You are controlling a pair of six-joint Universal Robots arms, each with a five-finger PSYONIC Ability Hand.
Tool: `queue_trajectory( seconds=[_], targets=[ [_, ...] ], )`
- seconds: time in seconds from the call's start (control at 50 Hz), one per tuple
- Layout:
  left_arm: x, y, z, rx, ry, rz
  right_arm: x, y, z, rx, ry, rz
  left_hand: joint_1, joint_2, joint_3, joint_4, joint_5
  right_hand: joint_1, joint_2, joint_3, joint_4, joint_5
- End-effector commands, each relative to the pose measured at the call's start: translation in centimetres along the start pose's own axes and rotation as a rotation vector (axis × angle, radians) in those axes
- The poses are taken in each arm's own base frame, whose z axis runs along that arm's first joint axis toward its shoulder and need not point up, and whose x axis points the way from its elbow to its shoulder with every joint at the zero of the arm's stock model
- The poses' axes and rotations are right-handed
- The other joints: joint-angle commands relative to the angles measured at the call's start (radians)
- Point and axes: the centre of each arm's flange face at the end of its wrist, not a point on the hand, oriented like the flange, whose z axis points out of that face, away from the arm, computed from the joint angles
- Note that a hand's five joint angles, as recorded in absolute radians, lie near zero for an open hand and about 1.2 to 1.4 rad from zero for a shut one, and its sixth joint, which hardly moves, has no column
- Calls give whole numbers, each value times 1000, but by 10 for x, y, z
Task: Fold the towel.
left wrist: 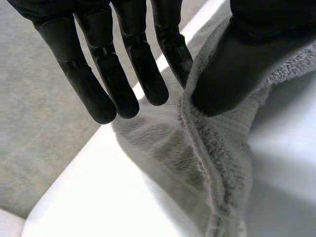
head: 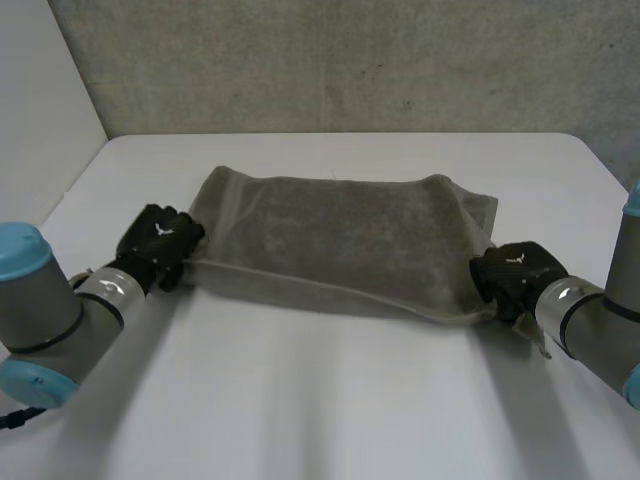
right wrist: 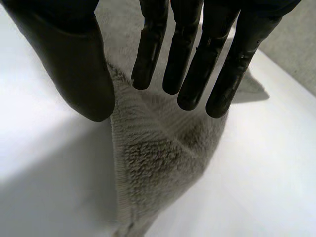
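Towel: a grey terry towel (head: 340, 235) is lying across the middle of the head view, doubled over on itself, with its far edge resting flat on the table and its near edge sagging between the two hands.
Left hand: the left hand (head: 160, 243) is sitting at centre left of the head view, gripping the towel's left end at the near corner. In its wrist view the straight fingers (left wrist: 143, 64) are closing against the thumb, with the towel's hemmed edge pinched between them.
Right hand: the right hand (head: 512, 275) is sitting at centre right of the head view, clamping the towel's right near corner. In its wrist view the cloth is rising in a peak into the pinch between the thumb and the straight fingers (right wrist: 190, 64).
Arms: the left arm (head: 60, 320) is reaching in from the lower left corner, and the right arm (head: 600, 320) from the lower right.
Table: the white table (head: 320, 400) is taking up the lower part of the head view.
Wall: a grey wall (head: 350, 60) is running along the top of the head view, behind the table.
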Motion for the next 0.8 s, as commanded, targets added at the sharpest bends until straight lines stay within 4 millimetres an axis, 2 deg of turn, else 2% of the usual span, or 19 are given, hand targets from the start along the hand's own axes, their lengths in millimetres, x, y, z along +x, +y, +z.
queue_trajectory(
  seconds=[0.02,0.14,0.34,0.5,0.6,0.68,0.8],
  targets=[
    [-25,-2,3,11,-64,-87,0,12,-4,-35,-5,17,41,38,22,38,33,-18,-36,-31,-30,-8],
    [-27,-3,3,18,-66,-173,-1,19,-4,-35,6,21,41,38,22,38,33,-21,-39,-34,-33,-11],
    [-21,-5,0,19,-48,-189,-2,24,-4,4,32,17,41,38,22,38,33,-9,-27,-22,-21,1],
    [-17,-5,-2,5,-32,-198,-6,25,-7,-4,14,15,41,38,22,38,33,-153,-171,-166,-165,-143],
    [-17,-6,-4,-3,-28,-200,-6,24,-20,16,22,9,41,38,22,38,33,-153,-171,-166,-165,-143],
    [-18,-7,-3,0,-28,-199,-15,36,-25,7,-24,8,41,38,22,38,33,-197,-215,-210,-209,-187],
    [-16,-7,-4,0,-24,-200,0,45,-26,54,13,2,41,38,22,38,33,-194,-212,-207,-206,-184]
  ],
)
